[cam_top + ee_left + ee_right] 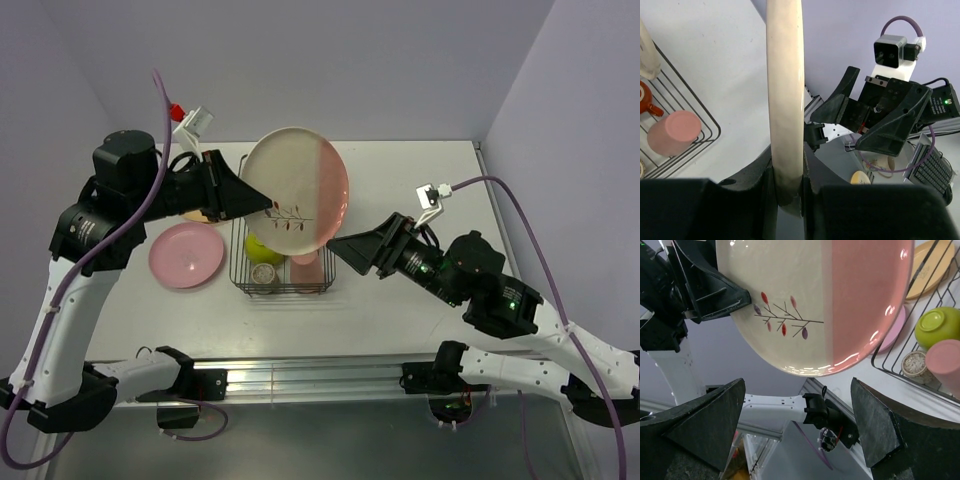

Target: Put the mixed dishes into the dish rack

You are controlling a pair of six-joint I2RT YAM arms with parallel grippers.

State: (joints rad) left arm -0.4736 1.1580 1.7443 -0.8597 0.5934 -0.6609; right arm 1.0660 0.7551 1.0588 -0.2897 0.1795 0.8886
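My left gripper (264, 205) (788, 182) is shut on the rim of the cream-pink plate with the twig drawing (296, 188) (785, 90) (815, 300) and holds it upright above the dish rack (238, 262) (888, 367). In the rack are a lime-green bowl (261, 247) (937, 326), a salmon-pink cup (306, 268) (673, 132) (945, 365), a small grey-beige cup (264, 275) (913, 364) and a red-brown mug (647, 99). My right gripper (338, 246) (797, 422) stands open and empty just right of the plate's lower edge.
A pink plate (186, 254) (894, 330) lies flat on the table left of the rack. An orange-yellow plate (930, 267) lies beyond it, mostly hidden behind the left arm in the top view. Walls close the table at the back and on the right.
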